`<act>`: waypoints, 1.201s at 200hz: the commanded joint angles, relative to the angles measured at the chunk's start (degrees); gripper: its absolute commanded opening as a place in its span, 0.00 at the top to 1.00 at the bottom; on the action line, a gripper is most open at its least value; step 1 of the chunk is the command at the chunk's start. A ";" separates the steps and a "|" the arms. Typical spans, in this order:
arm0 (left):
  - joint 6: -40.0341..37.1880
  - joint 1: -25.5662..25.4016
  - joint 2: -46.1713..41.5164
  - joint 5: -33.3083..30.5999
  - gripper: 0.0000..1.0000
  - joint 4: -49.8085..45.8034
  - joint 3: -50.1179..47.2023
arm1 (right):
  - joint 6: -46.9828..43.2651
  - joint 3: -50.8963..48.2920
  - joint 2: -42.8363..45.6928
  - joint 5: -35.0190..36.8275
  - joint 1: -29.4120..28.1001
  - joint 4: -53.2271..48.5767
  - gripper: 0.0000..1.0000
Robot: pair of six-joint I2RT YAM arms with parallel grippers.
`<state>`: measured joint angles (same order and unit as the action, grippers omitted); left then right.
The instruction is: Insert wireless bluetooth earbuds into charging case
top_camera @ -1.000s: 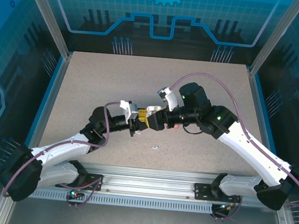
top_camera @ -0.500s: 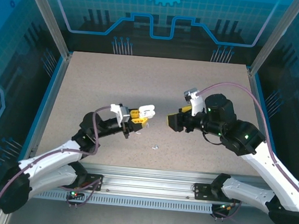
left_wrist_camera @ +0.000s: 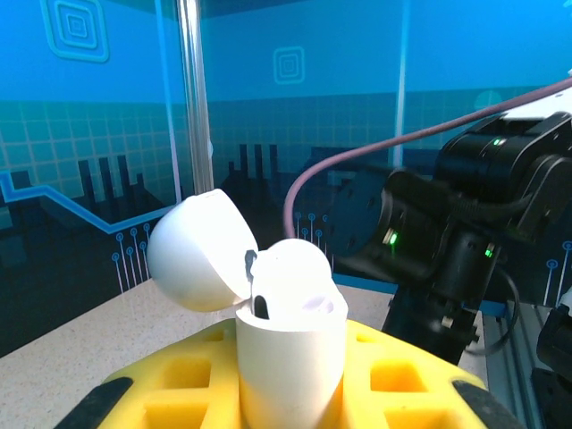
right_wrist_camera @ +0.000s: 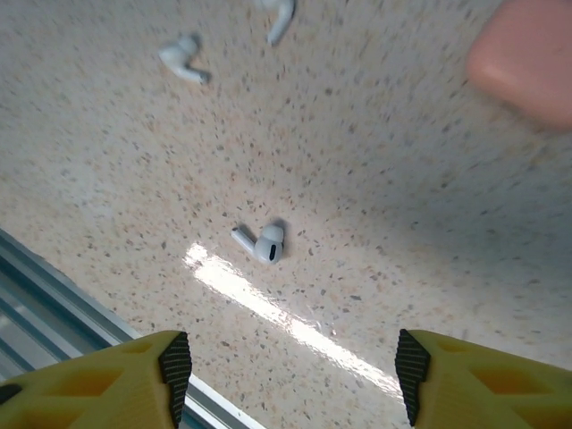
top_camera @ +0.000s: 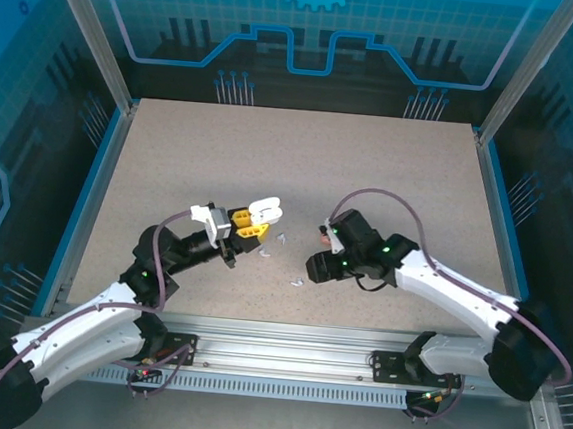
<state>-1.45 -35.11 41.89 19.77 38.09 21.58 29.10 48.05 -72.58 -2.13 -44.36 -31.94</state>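
My left gripper (top_camera: 254, 223) is shut on the open white charging case (left_wrist_camera: 290, 357). The case stands upright between the yellow fingers, lid (left_wrist_camera: 192, 252) flipped back, with one white earbud (left_wrist_camera: 295, 273) seated in it. My right gripper (right_wrist_camera: 290, 371) hangs open just above the table, jaws wide apart with nothing between them. A loose white earbud (right_wrist_camera: 264, 242) lies on the table just beyond the fingertips; from above this earbud (top_camera: 298, 281) sits left of and below the right gripper (top_camera: 314, 268). Two more white earbuds (right_wrist_camera: 183, 61) (right_wrist_camera: 279, 16) lie farther off.
A salmon-pink case (right_wrist_camera: 527, 54) rests on the table near the right gripper, seen from above as a pink spot (top_camera: 322, 236). The metal rail (top_camera: 286, 335) runs along the table's near edge, close to the loose earbud. The right arm (left_wrist_camera: 474, 223) stands right of the held case.
The right gripper pulled away from the case, swung toward the front of the table and came down over the loose earbud. The left arm drew back to the left with the case.
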 commanded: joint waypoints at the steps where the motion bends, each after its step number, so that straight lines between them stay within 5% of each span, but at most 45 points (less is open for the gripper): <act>1: -0.11 -0.37 -0.34 0.36 0.98 -0.24 1.61 | 2.08 0.23 -4.83 -1.77 -1.72 5.75 0.35; 64: -0.22 -0.38 0.06 0.27 0.98 -0.57 1.58 | 7.14 1.97 -17.55 -4.07 -3.62 8.74 0.45; 240: -0.31 -0.38 1.07 0.80 0.98 0.13 1.57 | 13.77 8.55 -25.51 -2.91 -4.06 1.83 0.64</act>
<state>-1.45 -35.11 43.13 19.79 37.10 21.61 42.06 54.94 -97.62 -6.31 -47.72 -26.57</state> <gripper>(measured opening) 0.213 0.364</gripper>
